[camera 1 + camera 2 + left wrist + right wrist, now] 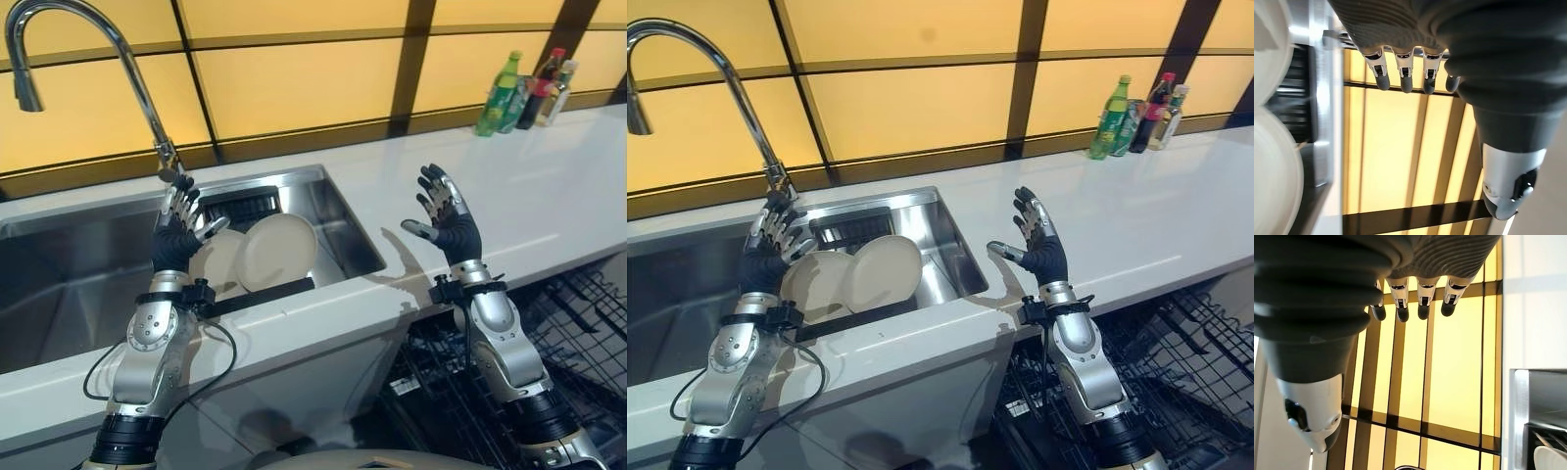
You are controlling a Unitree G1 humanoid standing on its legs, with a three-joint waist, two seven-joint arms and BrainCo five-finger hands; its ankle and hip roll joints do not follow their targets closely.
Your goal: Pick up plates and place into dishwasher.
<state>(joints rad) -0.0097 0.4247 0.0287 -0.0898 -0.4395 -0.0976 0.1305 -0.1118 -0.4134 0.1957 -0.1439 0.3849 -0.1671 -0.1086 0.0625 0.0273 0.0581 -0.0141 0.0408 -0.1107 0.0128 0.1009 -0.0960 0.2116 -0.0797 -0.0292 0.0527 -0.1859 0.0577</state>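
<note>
Two cream plates (277,250) lean side by side on edge in a dark rack at the right end of the steel sink (59,284); the second plate (217,260) sits partly behind my left hand. My left hand (179,232) is raised upright in front of the plates, fingers straight, open and holding nothing. My right hand (446,217) is raised over the white counter (549,196), also open and holding nothing. The plates show at the edge of the left wrist view (1273,171). The dishwasher's black wire rack (578,333) lies below the counter at the right.
A tall curved faucet (98,49) rises behind the sink. Several bottles (524,90) stand at the counter's far right corner. A yellow panelled wall with dark strips runs behind.
</note>
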